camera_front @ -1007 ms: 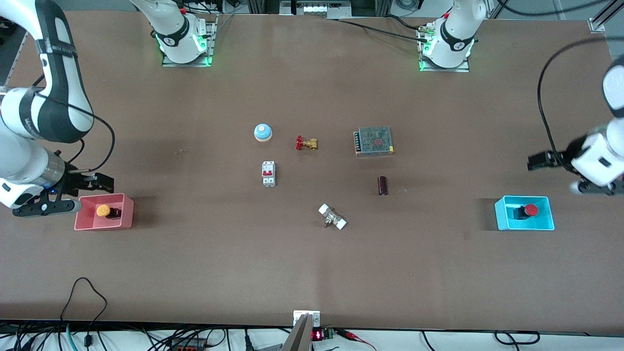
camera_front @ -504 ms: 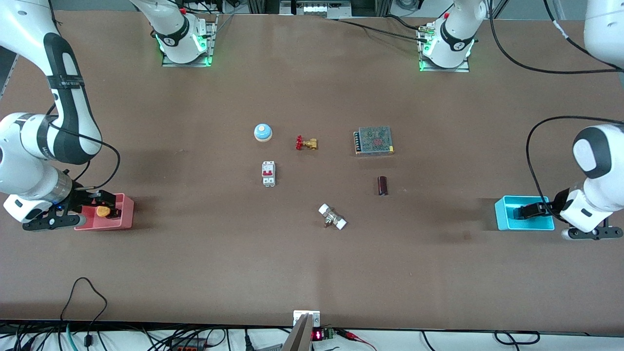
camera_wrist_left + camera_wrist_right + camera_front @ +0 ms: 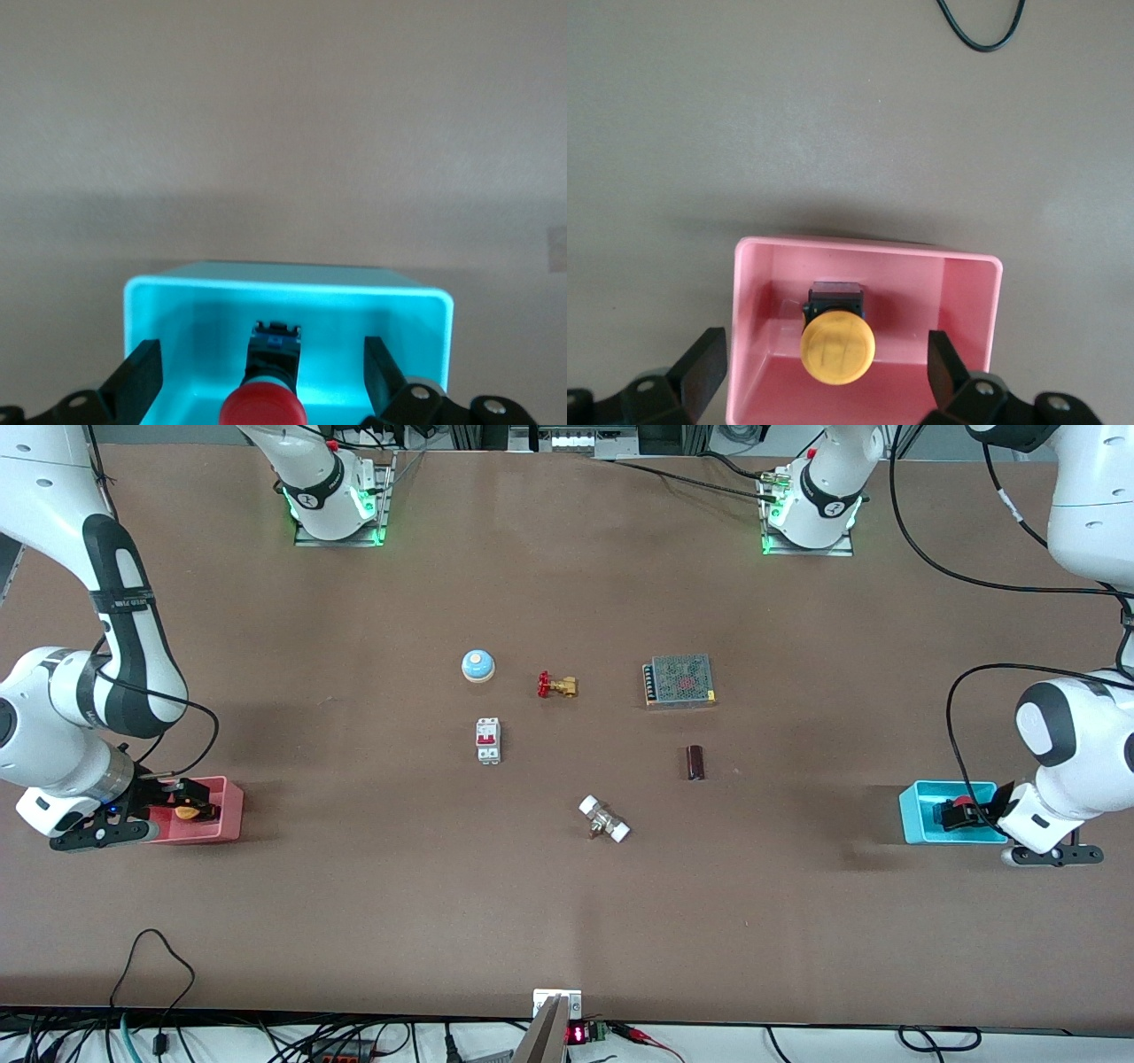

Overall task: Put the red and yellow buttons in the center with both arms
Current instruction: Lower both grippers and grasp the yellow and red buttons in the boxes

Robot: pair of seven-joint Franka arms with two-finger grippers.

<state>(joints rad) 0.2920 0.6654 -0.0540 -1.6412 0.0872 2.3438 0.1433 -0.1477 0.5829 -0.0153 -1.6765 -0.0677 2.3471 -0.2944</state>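
Both grippers hang wide open, poised to grasp: the left gripper (image 3: 261,376) straddles the red button (image 3: 263,409) in the cyan bin (image 3: 912,808) at the tabletop's left-arm edge, the right gripper (image 3: 827,367) the yellow button (image 3: 837,347) in the pink bin (image 3: 226,815) at the right-arm edge.

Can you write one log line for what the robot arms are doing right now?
left gripper: open, around red button in cyan bin | right gripper: open, around yellow button in pink bin

— What sat mid-table?
— A blue-and-white dome bell (image 3: 477,665), a brass valve with red handle (image 3: 556,685), a white circuit breaker (image 3: 488,740), a metal mesh-topped box (image 3: 679,681).
— At the ends?
— A pink plastic bin (image 3: 217,810), a cyan plastic bin (image 3: 923,812).
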